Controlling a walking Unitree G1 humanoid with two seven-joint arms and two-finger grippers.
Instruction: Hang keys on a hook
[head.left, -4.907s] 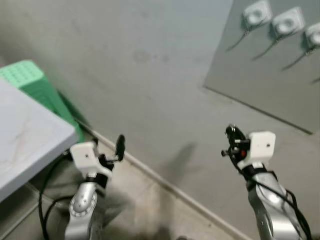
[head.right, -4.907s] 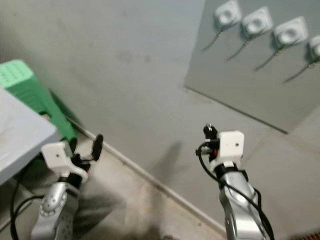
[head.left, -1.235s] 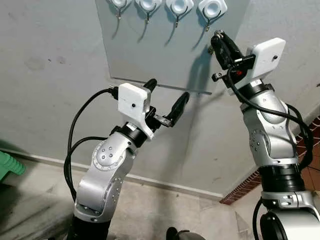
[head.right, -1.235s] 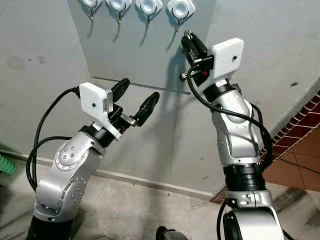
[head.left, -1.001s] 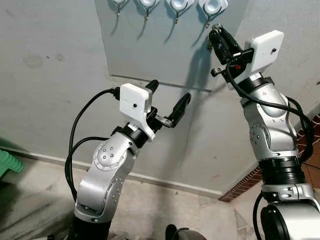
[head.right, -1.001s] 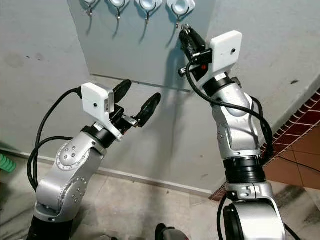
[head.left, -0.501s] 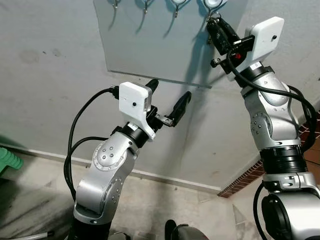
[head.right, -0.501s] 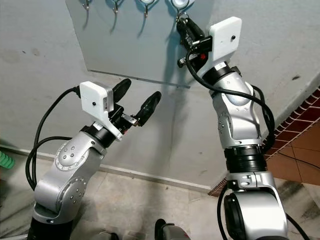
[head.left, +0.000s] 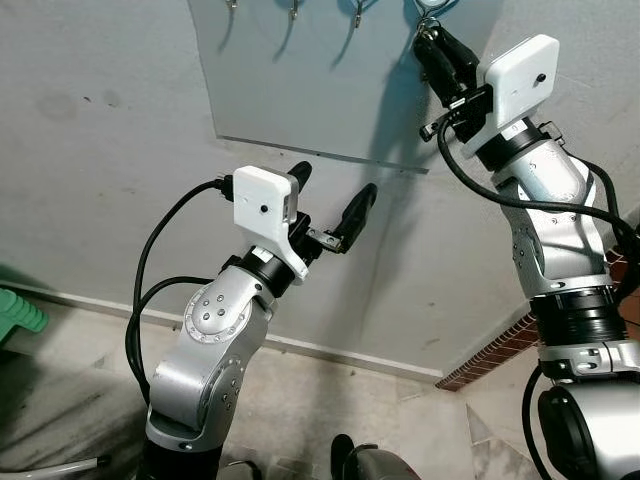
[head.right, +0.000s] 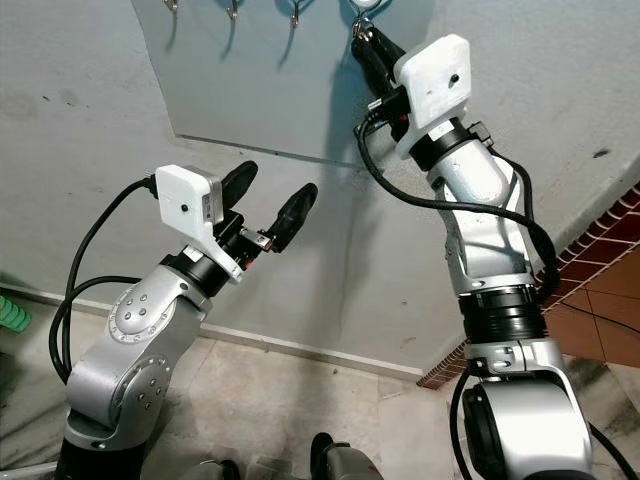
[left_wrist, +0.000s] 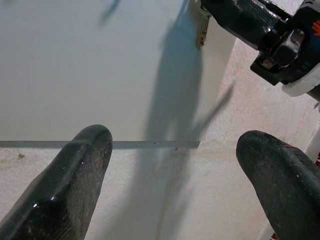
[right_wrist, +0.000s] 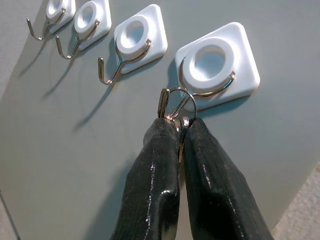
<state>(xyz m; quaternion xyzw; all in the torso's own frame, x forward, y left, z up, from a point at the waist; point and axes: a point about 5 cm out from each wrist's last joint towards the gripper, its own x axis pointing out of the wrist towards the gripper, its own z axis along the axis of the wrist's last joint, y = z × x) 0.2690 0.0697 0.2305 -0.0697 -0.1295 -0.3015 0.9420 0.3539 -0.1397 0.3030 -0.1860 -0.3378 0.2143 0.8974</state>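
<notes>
A: Where was the silver metal key ring (right_wrist: 178, 106) relative to the steel wire hook on its square white plastic mount (right_wrist: 218, 66)?

B: Right at it. The right gripper (right_wrist: 179, 131) had its black fingers pinched on the ring, held against the hook's upturned tip. I couldn't tell whether the ring had passed over that tip.

A: So the risk?

B: Letting go early. If the ring only rested beside the tip, I'd judge it would slip off and drop down the grey wall panel (head.left: 300, 90).

A: And the left gripper (head.left: 330, 205)?

B: Below the hook, fingers spread, holding nothing.
</notes>
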